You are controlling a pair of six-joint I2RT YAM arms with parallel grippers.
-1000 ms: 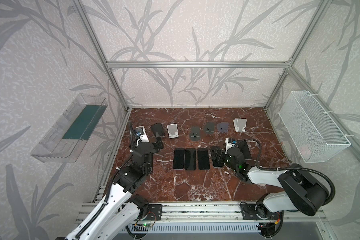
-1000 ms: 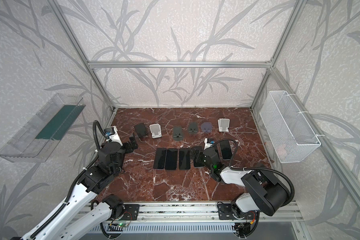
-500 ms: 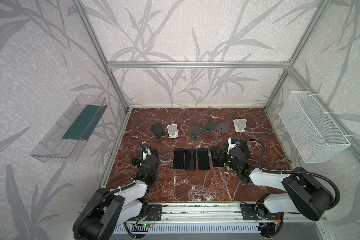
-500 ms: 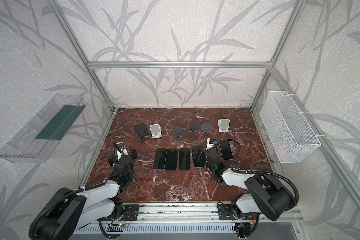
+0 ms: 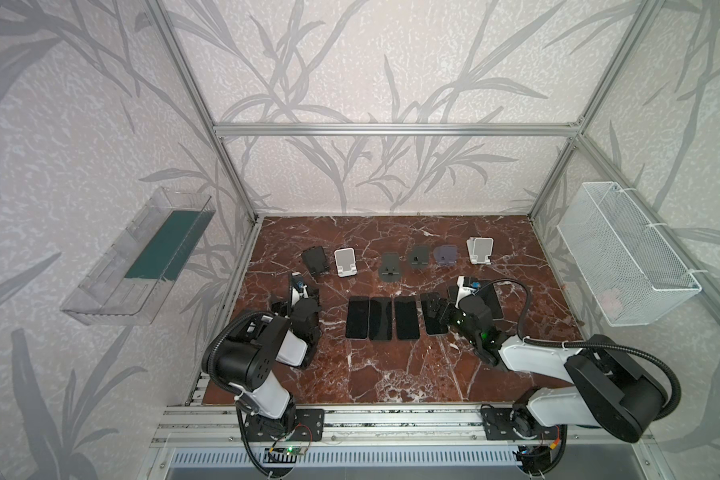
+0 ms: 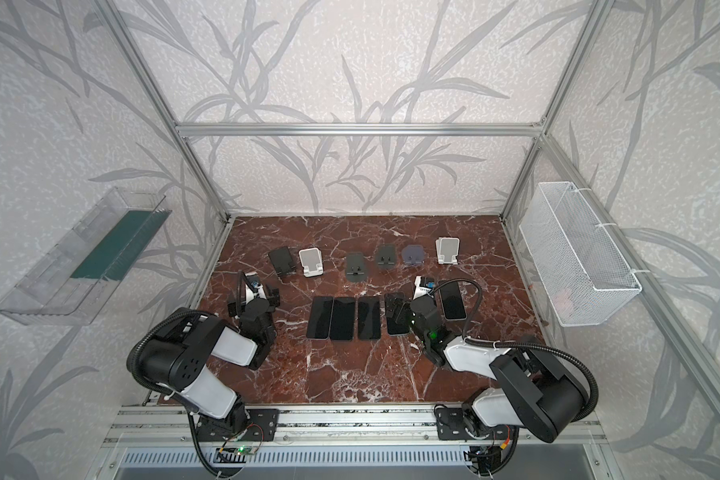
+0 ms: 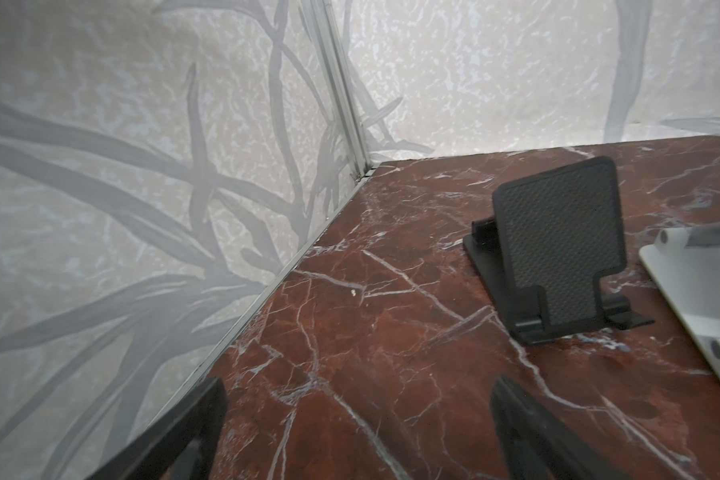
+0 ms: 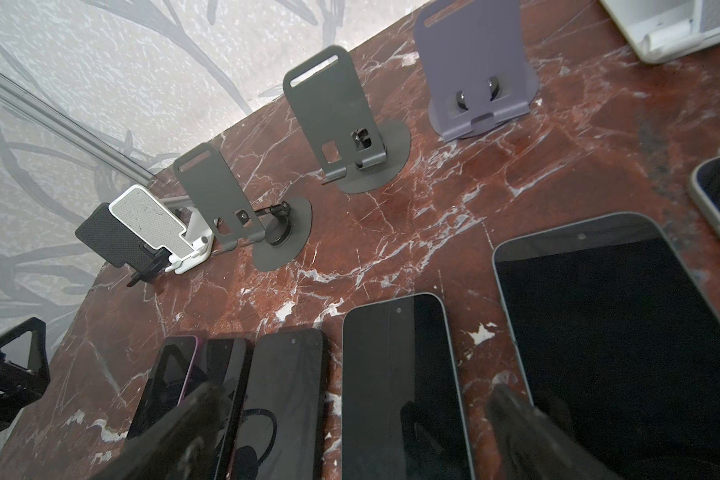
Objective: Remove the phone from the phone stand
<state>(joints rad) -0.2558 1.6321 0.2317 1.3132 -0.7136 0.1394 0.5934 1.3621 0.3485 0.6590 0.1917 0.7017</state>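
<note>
Several phone stands stand in a row at the back, from a black one (image 5: 314, 259) to a white one (image 5: 480, 249), and none carries a phone. Several dark phones (image 5: 380, 318) lie flat on the marble in front of them, with one more (image 5: 493, 299) off to the right. My left gripper (image 5: 298, 300) (image 7: 358, 432) is open over bare marble, just short of the black stand (image 7: 558, 249). My right gripper (image 5: 437, 307) (image 8: 358, 424) is open and low over the flat phones (image 8: 404, 386), holding nothing.
A white wire basket (image 5: 624, 257) hangs on the right wall. On the left wall is a clear tray (image 5: 142, 266). An aluminium rail (image 5: 391, 419) runs along the front edge. The left wall meets the marble close beside the left gripper.
My left arm has drawn back from beside the black stand and folded up near the front left, its gripper still open. The right gripper has hardly moved.
</note>
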